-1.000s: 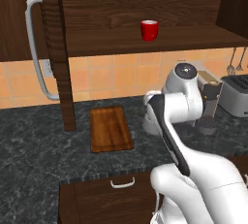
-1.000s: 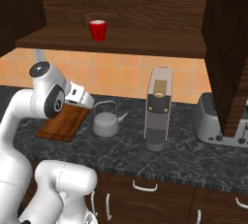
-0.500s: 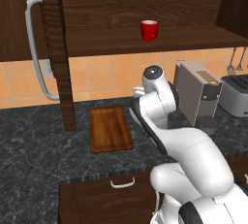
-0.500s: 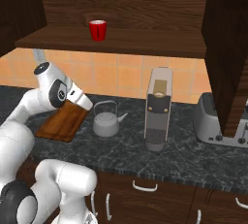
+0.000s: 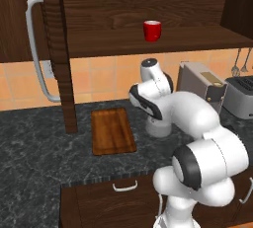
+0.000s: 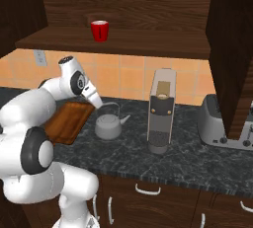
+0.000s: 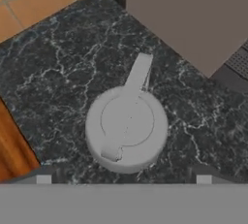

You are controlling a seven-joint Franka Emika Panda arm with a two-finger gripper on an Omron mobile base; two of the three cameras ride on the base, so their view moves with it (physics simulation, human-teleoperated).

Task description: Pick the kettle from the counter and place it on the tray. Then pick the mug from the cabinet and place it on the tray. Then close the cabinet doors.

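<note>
- The kettle (image 7: 127, 130) is sitting on the counter (image 7: 58, 82) between the tray (image 7: 12, 152) and the coffee machine (image 6: 162, 108), bare stone around it.
- The gripper (image 7: 123, 179) is hanging above it, jaws spread wide, gripping nothing.

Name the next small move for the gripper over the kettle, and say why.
Probably lower straight down: the open gripper hangs above the kettle, its arched handle running between the fingertips, and nothing is held. The kettle stands on the counter beside the tray.
</note>
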